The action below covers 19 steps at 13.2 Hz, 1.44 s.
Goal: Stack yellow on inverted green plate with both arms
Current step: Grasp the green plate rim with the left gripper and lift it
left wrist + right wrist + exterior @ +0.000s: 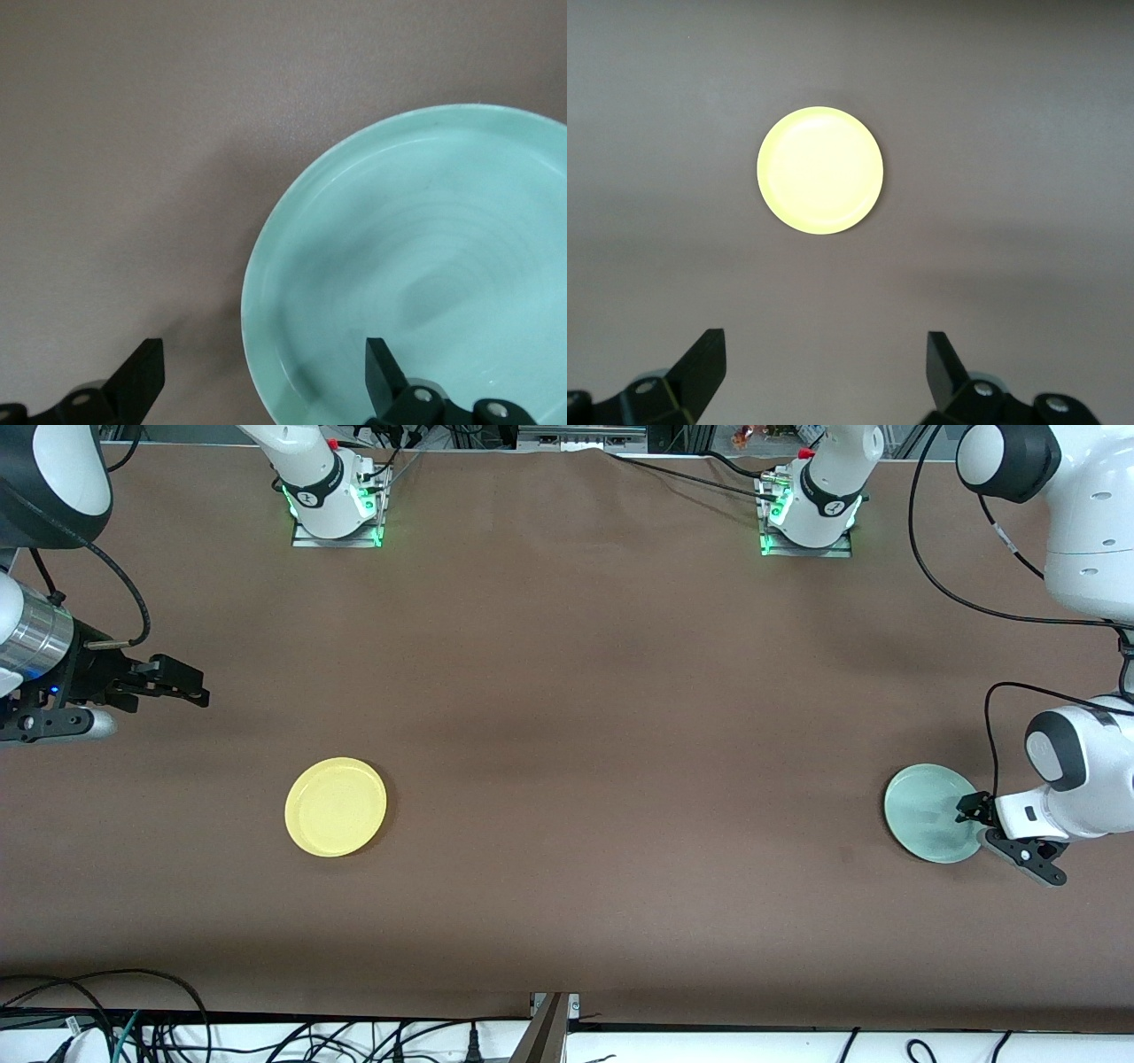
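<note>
Mint-green plate (926, 815) lies smooth, rim up — your left gripper (266, 372) straddles its rim, spread, grasping nothing; right gripper (182, 684) hangs spread over table (567, 691), yellow plate (336, 807) apart.

Two small round plates lie on the brown table: one bright yellow plate (336, 807) with a raised rim toward the right arm's end, and one pale mint-green plate (926, 812), hollow side up, toward the left arm's end. Two white jointed robot arms stand at the table, each with one black two-finger gripper: the right gripper (182, 685) and the left gripper (1005, 831).
</note>
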Available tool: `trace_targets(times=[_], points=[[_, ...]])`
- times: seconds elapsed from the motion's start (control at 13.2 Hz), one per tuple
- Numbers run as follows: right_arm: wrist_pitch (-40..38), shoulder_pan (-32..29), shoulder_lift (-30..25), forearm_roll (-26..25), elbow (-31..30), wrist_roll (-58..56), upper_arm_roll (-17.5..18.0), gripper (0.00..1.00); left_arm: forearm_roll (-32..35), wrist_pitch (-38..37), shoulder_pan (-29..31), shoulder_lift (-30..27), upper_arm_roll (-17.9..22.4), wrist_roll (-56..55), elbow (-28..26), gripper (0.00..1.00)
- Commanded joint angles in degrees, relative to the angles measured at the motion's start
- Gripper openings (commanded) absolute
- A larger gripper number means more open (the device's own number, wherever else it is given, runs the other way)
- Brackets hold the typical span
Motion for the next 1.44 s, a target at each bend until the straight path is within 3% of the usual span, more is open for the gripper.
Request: trace_targets(times=[0.0, 0.08, 0.23, 0.83, 1.21, 1.36], points=[[-0.42, -0.27, 0.29, 0.95, 0.67, -0.91, 0.05, 1.0, -1.75, 0.5, 0.52, 2.25, -0.58, 2.15, 2.26, 0.73], [-0.42, -0.27, 0.29, 0.95, 0.67, -0.82, 0.14, 1.0, -1.83, 0.5, 0.6, 2.61, -0.58, 2.15, 2.43, 0.54], [-0.51, -0.27, 0.29, 0.95, 0.67, -0.91, 0.05, 1.0, -1.75, 0.5, 0.61, 2.44, -0.58, 2.06, 2.52, 0.0], [-0.51, -0.27, 0.29, 0.95, 0.67, -0.91, 0.14, 1.0, -1.66, -0.02, 0.43, 1.3, -0.84, 2.06, 2.52, 0.0], [-0.42, -0.27, 0.29, 0.86, 0.67, -0.91, 0.05, 1.0, -0.6, -5.37, -2.72, -6.16, -3.57, 1.45, 2.34, 0.0], [-0.42, -0.27, 0.29, 0.86, 0.67, -0.91, 0.14, 1.0, 4.11, -8.89, -6.14, -9.24, -3.56, 1.1, 2.26, 0.0]])
